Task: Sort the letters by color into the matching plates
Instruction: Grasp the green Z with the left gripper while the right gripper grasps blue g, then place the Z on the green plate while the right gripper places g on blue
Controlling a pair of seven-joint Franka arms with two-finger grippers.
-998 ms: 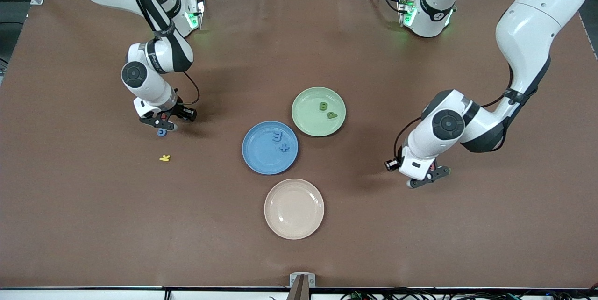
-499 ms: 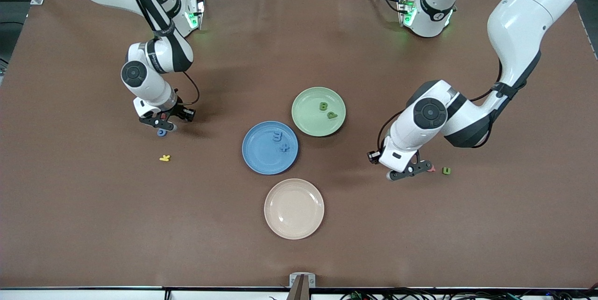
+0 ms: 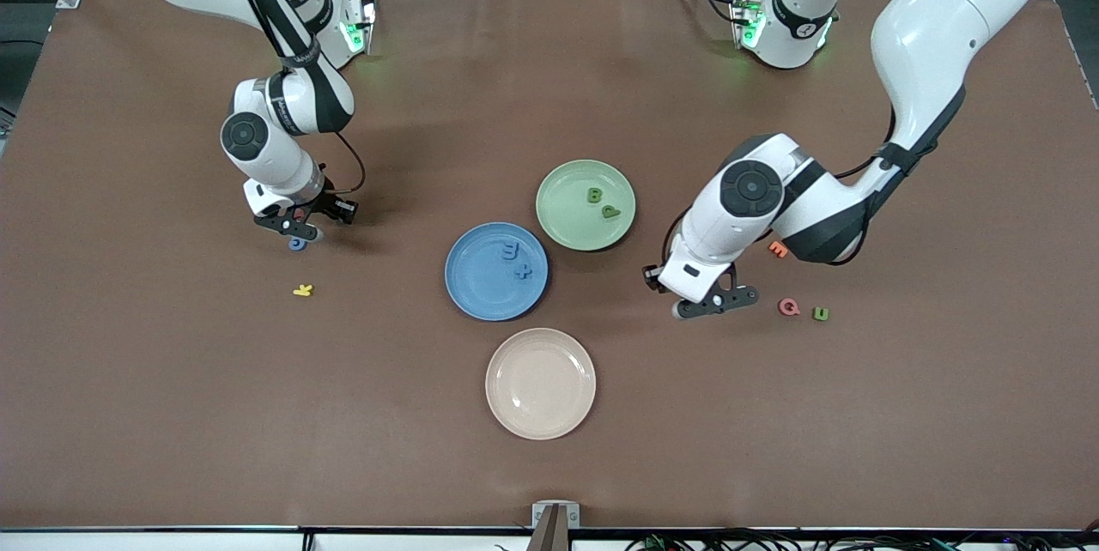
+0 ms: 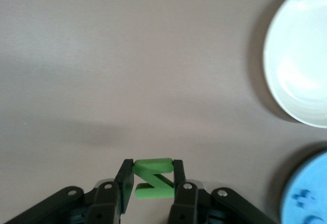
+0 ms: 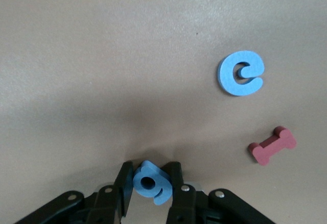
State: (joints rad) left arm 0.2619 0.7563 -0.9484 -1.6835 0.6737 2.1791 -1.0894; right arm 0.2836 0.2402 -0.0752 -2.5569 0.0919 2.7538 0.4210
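My left end effector (image 4: 149, 185), clamping a green letter (image 4: 153, 178), has swung toward the green plate (image 3: 585, 204) (delivery underway), while my right end effector (image 5: 148, 185) has closed on a blue letter (image 5: 151, 182) at the counter (image 3: 172, 414).

2 letters (image 3: 601, 202) lie in each of 2 neighboring plates (image 3: 567, 238); a 3rd plate (image 3: 515, 422) sits nearer the camera.

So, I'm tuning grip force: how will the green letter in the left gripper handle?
Likely light: the green letter looks like chunky foam. Probably slightly squashy, so the left gripper, shut on its edges, needs little force. Its flat faces suggest that it won't roll once dropped.
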